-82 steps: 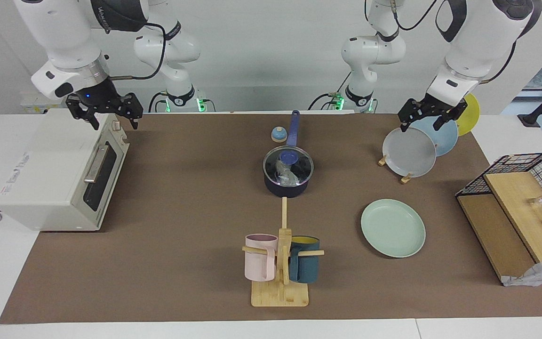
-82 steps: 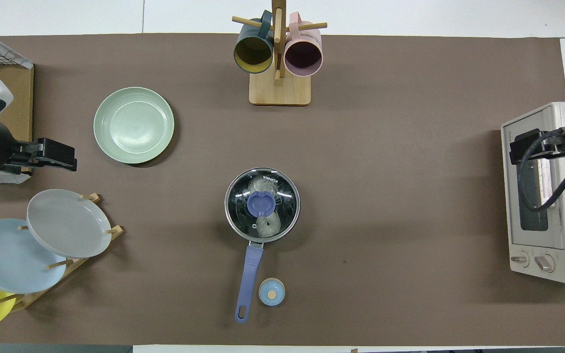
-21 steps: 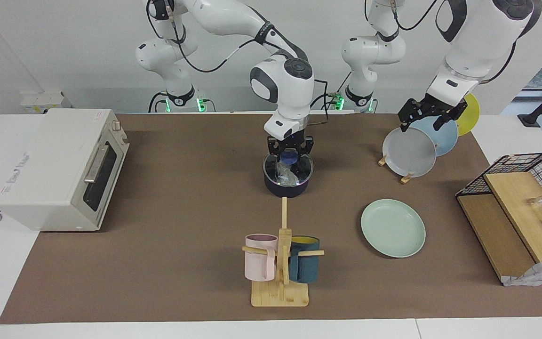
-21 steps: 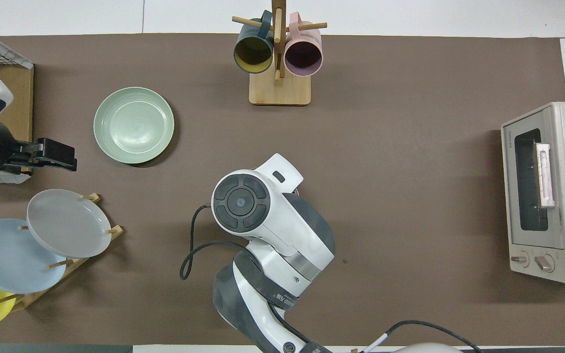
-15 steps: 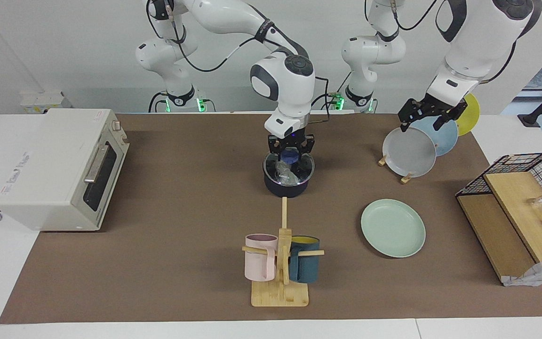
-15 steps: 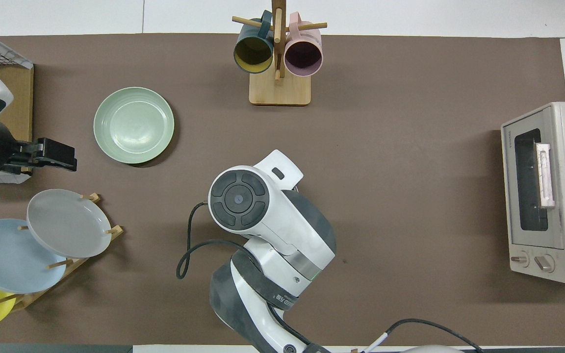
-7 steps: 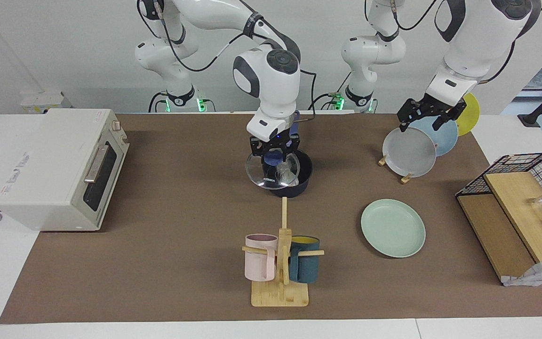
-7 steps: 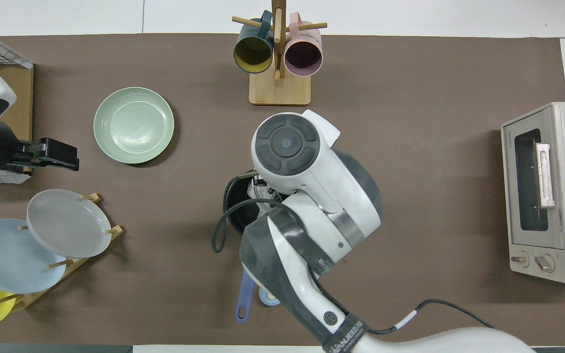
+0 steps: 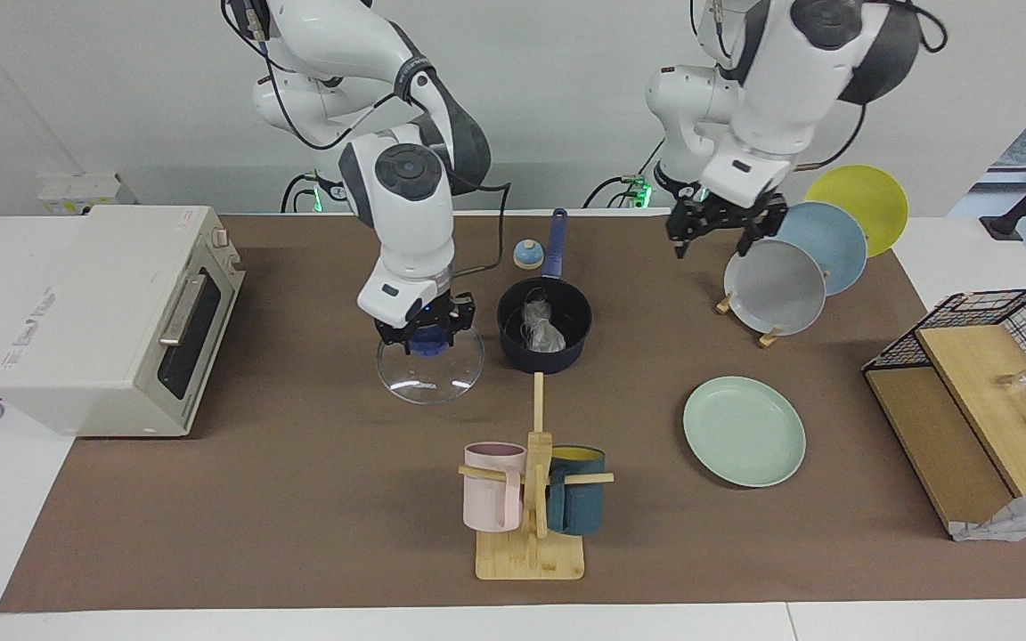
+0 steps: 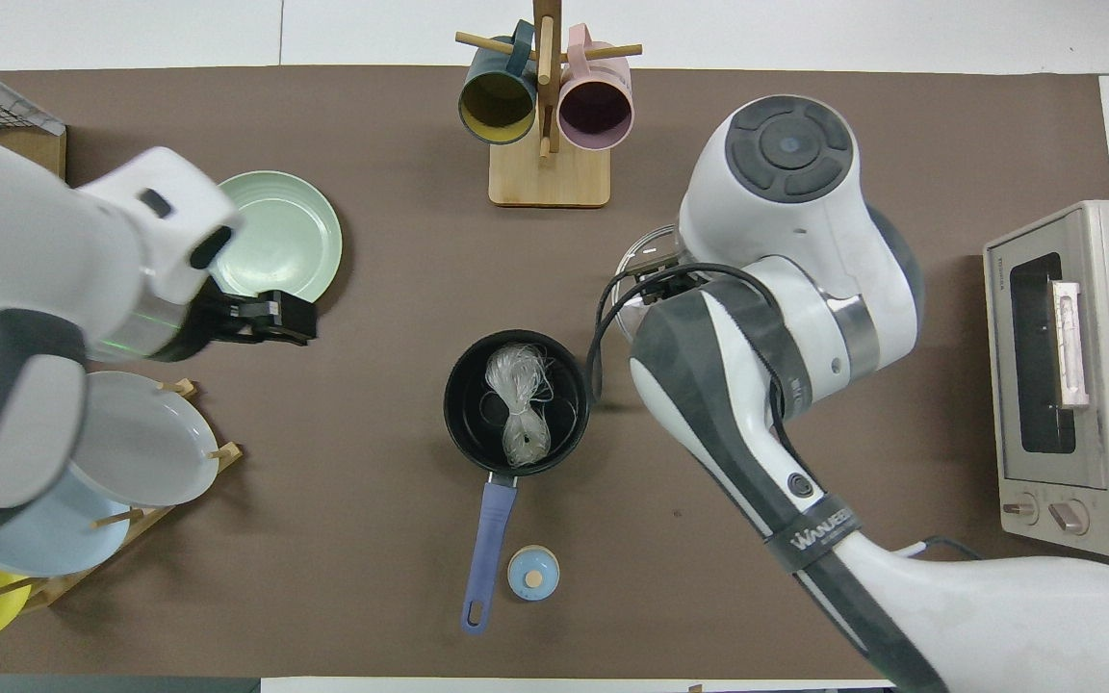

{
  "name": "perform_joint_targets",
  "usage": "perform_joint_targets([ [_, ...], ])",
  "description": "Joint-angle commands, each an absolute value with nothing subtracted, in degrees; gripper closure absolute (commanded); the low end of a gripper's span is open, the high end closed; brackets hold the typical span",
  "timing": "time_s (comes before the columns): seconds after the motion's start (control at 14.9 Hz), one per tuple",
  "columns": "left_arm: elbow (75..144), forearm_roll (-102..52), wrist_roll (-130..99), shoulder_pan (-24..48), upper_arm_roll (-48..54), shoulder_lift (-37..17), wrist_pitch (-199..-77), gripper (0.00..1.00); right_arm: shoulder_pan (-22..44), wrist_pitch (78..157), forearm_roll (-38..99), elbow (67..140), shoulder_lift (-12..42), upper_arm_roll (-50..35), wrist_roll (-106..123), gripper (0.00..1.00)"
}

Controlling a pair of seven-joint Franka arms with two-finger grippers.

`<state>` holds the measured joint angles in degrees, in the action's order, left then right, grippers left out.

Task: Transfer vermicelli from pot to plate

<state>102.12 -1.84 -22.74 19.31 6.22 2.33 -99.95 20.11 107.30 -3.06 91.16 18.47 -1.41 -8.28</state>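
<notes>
Beside the pot (image 9: pixel 544 336): my right gripper (image 9: pixel 424 341) clamps the glass lid (image 9: pixel 429 372) by its knob.
Pot: open, vermicelli (image 10: pixel 517 404) inside.
Plate (image 9: pixel 744 431): bare.
Left gripper (image 9: pixel 720 233): over the mat near the plate rack (image 9: pixel 767 336), fingers open.
Left to do: all the noodle transfer, I judge.

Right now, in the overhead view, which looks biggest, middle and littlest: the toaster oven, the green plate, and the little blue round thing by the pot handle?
1. toaster oven, biggest.
2. green plate; the left arm hides part, but its rim shows it is mid-sized.
3. little blue round thing, smallest.
</notes>
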Motion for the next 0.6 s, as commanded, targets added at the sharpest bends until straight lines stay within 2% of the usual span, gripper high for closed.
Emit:
perform_joint_targets([
  [0.0, 109.4, -3.7, -29.8, 27.7, 5.4, 1.1, -109.8, 0.0, 14.8, 110.0, -2.9, 94.5, 17.1, -2.3, -0.8, 0.47],
  [0.2, 110.4, -3.8, -36.0, 34.3, 5.4, -6.7, -119.0, 0.0, 11.9, 113.9, -2.6, 96.3, 17.5, -2.3, 4.0, 0.47],
  [0.54, 112.1, -3.8, -36.0, 36.3, 5.3, -11.5, -124.5, 0.0, 8.3, 119.1, -2.6, 96.7, 20.8, -2.3, 9.0, 0.47],
])
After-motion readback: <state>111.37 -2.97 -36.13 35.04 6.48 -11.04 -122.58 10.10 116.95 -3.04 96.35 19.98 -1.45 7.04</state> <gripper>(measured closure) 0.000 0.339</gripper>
